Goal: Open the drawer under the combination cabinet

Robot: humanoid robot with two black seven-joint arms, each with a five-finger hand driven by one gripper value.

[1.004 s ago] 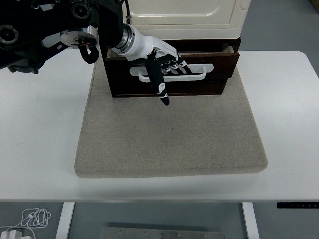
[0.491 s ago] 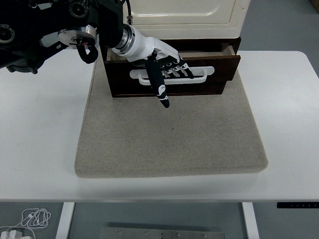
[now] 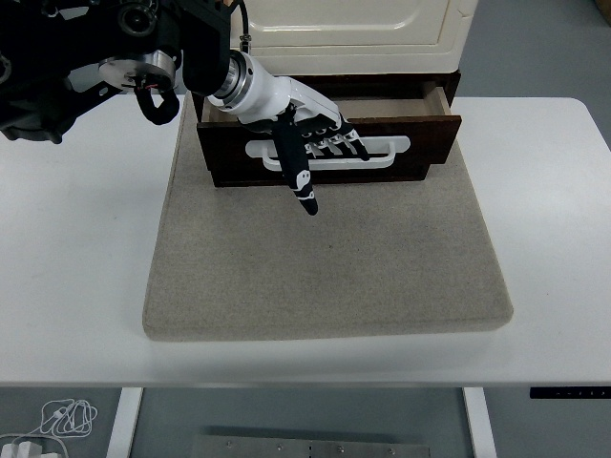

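A cream cabinet point(image 3: 353, 24) stands at the back of the table, with a dark brown drawer point(image 3: 425, 143) beneath it pulled partway out. The drawer front carries a white bar handle point(image 3: 382, 153). My left hand point(image 3: 320, 143) reaches in from the upper left and its four fingers are hooked over that handle. The thumb point(image 3: 298, 170) points down in front of the drawer face. My right arm does not show.
A grey felt mat point(image 3: 325, 258) lies under the cabinet and covers the middle of the white table point(image 3: 76, 267). A bundle of white cable point(image 3: 62, 418) lies on the floor at the lower left.
The drawer has slid a little further out toward the near edge, and my left hand has moved with the handle.
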